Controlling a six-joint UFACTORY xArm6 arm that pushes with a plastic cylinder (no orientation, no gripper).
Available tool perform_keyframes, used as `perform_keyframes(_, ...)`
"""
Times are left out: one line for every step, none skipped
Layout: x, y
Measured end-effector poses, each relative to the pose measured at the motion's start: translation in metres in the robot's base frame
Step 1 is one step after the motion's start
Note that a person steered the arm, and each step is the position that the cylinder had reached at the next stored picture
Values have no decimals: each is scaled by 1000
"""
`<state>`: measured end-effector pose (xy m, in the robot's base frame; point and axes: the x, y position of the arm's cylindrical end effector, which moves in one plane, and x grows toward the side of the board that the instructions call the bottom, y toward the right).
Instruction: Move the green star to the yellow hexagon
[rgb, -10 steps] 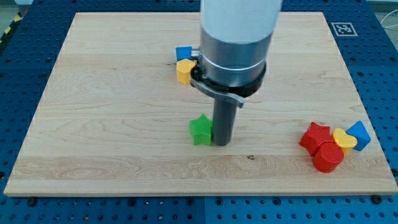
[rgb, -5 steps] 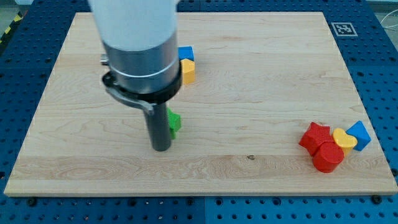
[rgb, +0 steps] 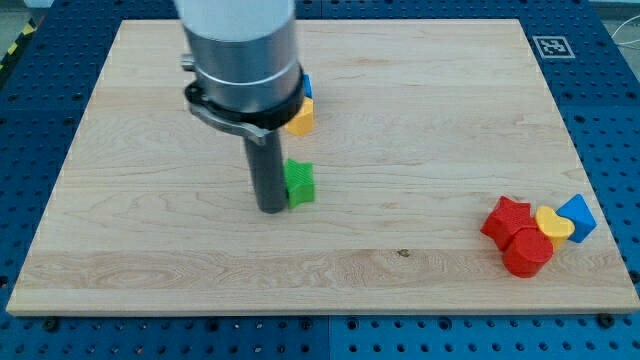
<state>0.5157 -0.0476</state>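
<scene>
The green star (rgb: 299, 183) lies near the board's middle, a little left of centre. My tip (rgb: 271, 208) stands on the board right against the star's left side. The yellow hexagon (rgb: 299, 118) lies above the star, toward the view's top, partly hidden behind my arm. A blue block (rgb: 306, 86) sits just behind the hexagon, touching it, mostly hidden by the arm.
A cluster lies at the view's lower right: a red star (rgb: 506, 219), a red cylinder (rgb: 526, 253), a yellow heart (rgb: 553, 223) and a blue block (rgb: 578, 216). A square marker (rgb: 553, 46) sits on the blue table just right of the board's top right corner.
My tip swung from the star's right side round to its left. The green star has moved left and up the view, closer to the yellow hexagon.
</scene>
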Motion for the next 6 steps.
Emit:
perform_keyframes(0,22)
perform_keyframes(-3,30)
perform_keyframes(-11,30)
perform_keyframes(-25,32)
perform_keyframes(-41,33)
perform_keyframes(-48,33)
